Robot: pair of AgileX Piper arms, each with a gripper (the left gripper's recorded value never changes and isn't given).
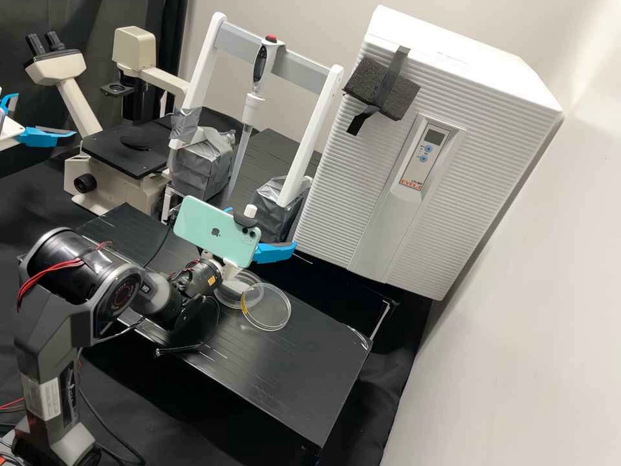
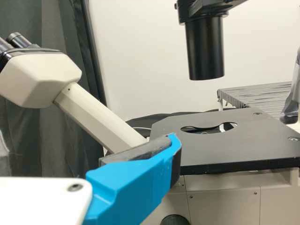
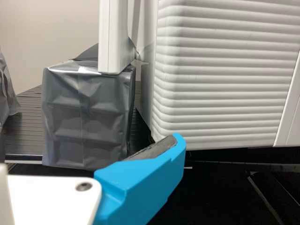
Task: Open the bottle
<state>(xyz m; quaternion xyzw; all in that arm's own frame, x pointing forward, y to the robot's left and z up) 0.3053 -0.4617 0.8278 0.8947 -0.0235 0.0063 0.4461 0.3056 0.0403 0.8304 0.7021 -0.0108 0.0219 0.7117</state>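
one bottle — seemingly upright, pointing up.

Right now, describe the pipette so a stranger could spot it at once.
Start at the big ribbed white cabinet. Beside it stands a white frame. The pipette hangs from its crossbar, the only thing with a red button and thin tip.

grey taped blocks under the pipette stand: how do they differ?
The far block stands beside the microscope; the near block stands beside the white ribbed cabinet. The far block looks bulkier than the near block. Both are wrapped in grey tape, each under one pipette stand leg.
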